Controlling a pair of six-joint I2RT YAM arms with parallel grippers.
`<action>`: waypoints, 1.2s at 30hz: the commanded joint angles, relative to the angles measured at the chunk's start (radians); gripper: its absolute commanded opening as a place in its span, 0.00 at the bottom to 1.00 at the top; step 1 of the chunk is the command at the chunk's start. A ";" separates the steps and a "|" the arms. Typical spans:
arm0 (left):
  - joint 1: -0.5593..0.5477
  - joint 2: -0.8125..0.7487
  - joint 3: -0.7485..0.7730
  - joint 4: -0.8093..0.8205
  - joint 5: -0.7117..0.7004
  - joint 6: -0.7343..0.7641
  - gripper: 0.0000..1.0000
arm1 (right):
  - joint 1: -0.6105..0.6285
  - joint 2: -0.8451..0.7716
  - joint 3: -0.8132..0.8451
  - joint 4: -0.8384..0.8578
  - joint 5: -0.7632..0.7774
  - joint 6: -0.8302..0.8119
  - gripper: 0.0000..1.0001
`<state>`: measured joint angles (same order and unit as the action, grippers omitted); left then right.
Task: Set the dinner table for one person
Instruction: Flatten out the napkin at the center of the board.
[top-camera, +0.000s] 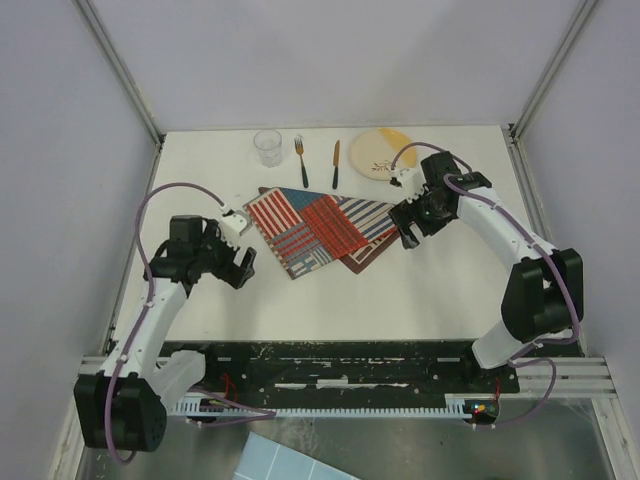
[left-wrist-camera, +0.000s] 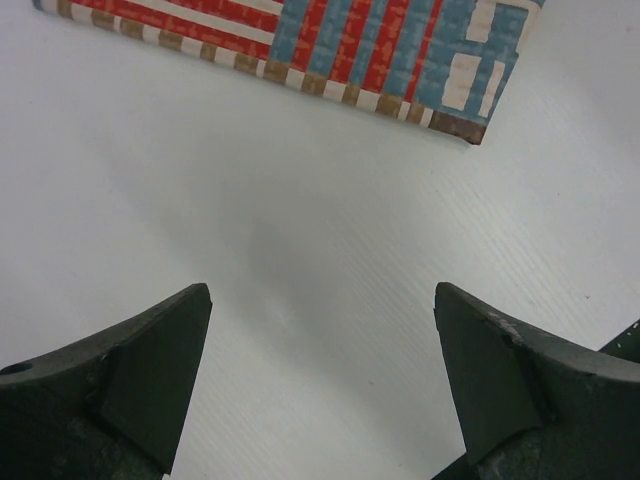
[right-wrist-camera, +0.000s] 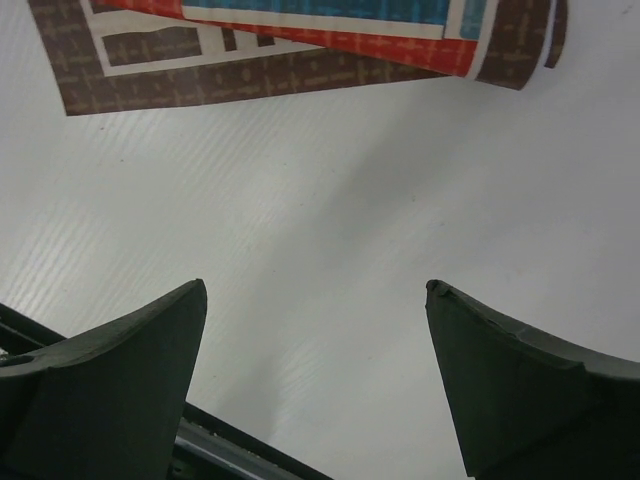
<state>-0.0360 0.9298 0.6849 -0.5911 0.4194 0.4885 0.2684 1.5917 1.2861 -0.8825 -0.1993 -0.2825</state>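
**Fingers (left-wrist-camera: 140, 370) wide on both sides, nothing held**

Left gripper (left-wrist-camera: 322, 292) first: jaws spread, with only bare white table (left-wrist-camera: 300, 220) between them. The placemat (left-wrist-camera: 330, 50) edge lies just ahead, untouched. Over to the right gripper (right-wrist-camera: 315, 290), and it's the same story: fingers apart, table beneath. The placemat's brown-bordered corner is ahead, with one tip curling up off the surface.

From above, the table fills the floor of the cell, walled in by white panels (top-camera: 60, 150). The striped red, blue and beige placemat sits on the middle of the table, turned at an angle. The left gripper hangs by its near-left corner, the right one by its right corner.

Along the far edge runs a row: glass (top-camera: 267, 147), fork (top-camera: 300, 150), knife (top-camera: 336, 165), then a yellowish plate (top-camera: 378, 152). All four rest off the placemat. The fork and knife lie side by side, not touching.
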 joint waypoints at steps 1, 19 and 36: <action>-0.085 0.094 -0.002 0.146 0.003 0.058 0.99 | -0.003 -0.030 0.000 0.056 0.119 0.012 0.99; -0.462 0.527 0.159 0.393 -0.321 -0.066 0.92 | -0.135 -0.206 -0.141 0.107 0.302 -0.028 0.99; -0.576 0.615 0.140 0.447 -0.423 -0.131 0.95 | -0.180 -0.188 -0.138 0.093 0.283 -0.020 0.99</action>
<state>-0.5922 1.5486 0.8093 -0.1764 0.0048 0.4122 0.0967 1.4113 1.1439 -0.8009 0.0898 -0.3084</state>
